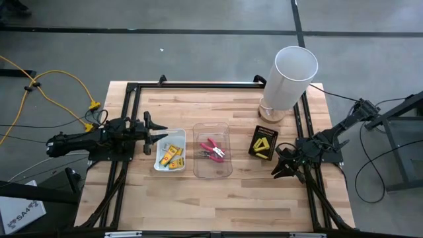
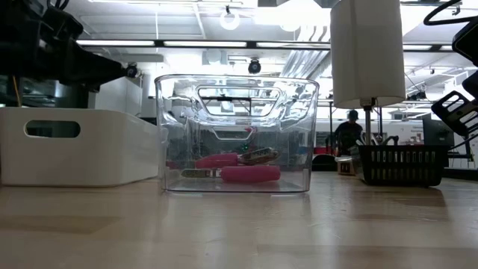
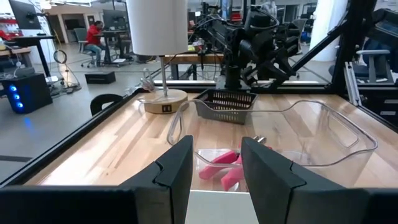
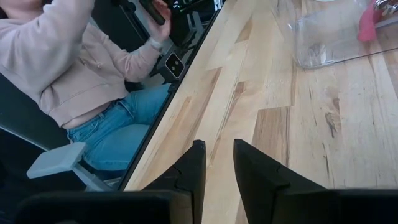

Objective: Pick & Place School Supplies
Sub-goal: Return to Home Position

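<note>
Several small yellow boxes [image 1: 170,157] lie in a white tray [image 1: 178,132] at the table's left. Pink-handled pliers [image 1: 211,149] lie on the floor of a clear tray [image 2: 235,134] at the middle. An open black basket with loose yellow pieces in it rests flat on the table to its right. My left gripper [image 1: 158,137] hovers level at the white tray's left rim, open and with nothing in it, pointing across toward the pliers [image 3: 224,171]. My right gripper [image 1: 281,166] hangs near the black basket's near right corner, open by a narrow gap, over bare wood [image 4: 219,149].
A tall white cylinder [image 1: 287,79] stands on a round wooden base at the far right. A black metal frame [image 1: 132,92] runs around the tabletop. A seated person in a pink top and jeans [image 4: 93,93] shows beyond the table's edge. Bare wood lies along the near side.
</note>
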You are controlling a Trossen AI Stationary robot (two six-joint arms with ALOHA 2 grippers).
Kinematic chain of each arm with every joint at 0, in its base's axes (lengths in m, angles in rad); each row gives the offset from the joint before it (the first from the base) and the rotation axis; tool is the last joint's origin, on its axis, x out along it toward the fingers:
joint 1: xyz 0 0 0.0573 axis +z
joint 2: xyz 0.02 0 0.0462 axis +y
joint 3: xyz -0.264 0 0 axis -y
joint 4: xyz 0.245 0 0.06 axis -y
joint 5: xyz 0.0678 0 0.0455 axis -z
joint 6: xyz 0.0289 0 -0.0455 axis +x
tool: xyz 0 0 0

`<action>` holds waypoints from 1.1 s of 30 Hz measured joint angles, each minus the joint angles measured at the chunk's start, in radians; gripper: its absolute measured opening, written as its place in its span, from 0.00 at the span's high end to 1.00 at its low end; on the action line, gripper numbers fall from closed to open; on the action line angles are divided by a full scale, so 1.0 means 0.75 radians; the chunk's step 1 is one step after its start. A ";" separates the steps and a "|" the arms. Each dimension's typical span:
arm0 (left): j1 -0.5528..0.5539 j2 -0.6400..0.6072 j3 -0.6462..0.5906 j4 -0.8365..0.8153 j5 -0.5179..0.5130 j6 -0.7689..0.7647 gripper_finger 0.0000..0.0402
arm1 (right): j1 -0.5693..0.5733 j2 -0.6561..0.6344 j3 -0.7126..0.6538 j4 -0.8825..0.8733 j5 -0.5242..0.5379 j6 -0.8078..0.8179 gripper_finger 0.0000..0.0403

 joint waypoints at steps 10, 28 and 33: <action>0.000 0.000 -0.001 0.089 0.000 -0.002 0.67 | -0.001 0.000 0.000 0.000 0.000 0.000 0.82; 0.001 0.000 -0.001 0.108 0.001 -0.002 0.67 | 0.000 0.000 0.000 0.000 0.000 0.000 0.82; 0.001 0.000 -0.001 0.108 0.001 -0.002 0.67 | 0.000 0.000 0.001 0.000 0.000 0.000 0.82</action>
